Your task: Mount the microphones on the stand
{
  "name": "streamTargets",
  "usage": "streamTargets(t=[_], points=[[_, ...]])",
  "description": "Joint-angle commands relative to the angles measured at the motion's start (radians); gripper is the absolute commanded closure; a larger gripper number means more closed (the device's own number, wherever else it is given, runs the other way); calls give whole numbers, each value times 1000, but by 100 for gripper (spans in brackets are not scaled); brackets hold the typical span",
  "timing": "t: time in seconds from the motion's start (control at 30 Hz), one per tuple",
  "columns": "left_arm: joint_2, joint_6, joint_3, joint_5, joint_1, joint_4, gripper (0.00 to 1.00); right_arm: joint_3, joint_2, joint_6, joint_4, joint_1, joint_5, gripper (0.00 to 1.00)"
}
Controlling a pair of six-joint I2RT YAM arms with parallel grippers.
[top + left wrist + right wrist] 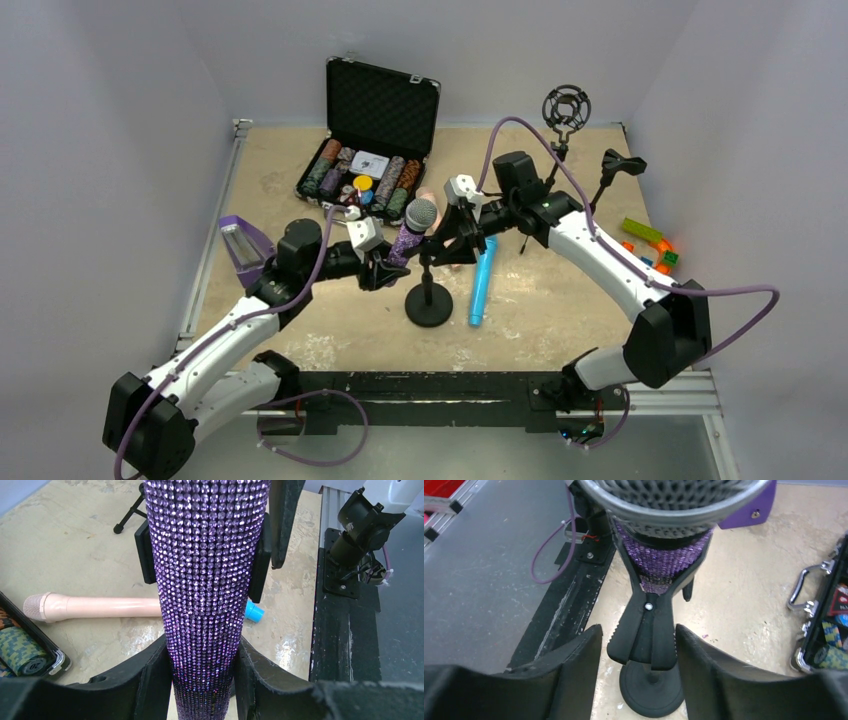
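Observation:
The glittery purple microphone [411, 234] with a grey mesh head stands tilted in the black clip of the round-based stand [429, 304]. My left gripper [385, 268] is shut on its lower body, which fills the left wrist view [207, 580] between my fingers [150, 680], with the clip's pads on both sides. My right gripper [455, 240] is open around the clip's handles [646, 630], the mesh head [674, 500] just above. The pale pink microphone [95, 606] lies on the table behind. The bright blue microphone [482, 280] lies right of the stand.
An open black case of poker chips [370, 130] stands at the back. A shock-mount stand [566, 108] and another clip stand [620, 165] are at the back right, with coloured blocks [650, 240] nearby. A purple holder [243, 245] sits at the left edge.

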Motion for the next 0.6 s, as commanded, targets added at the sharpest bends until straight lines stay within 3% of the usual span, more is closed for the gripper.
streamTargets(t=[0.0,0.07,0.17,0.33,0.57], points=[[-24,-7,40,-30,-7,41,97,30,7,9,-44,6,-94,33],[-42,-40,32,-54,-7,49,69,20,-4,8,-38,6,-87,25],[-89,-79,14,-97,-7,59,41,11,-19,2,-35,3,-78,20],[-197,-65,26,-140,0,-8,3,22,-37,-48,-77,-5,-77,15],[-240,32,94,-58,4,-119,1,33,-48,-110,-126,-9,-78,12]])
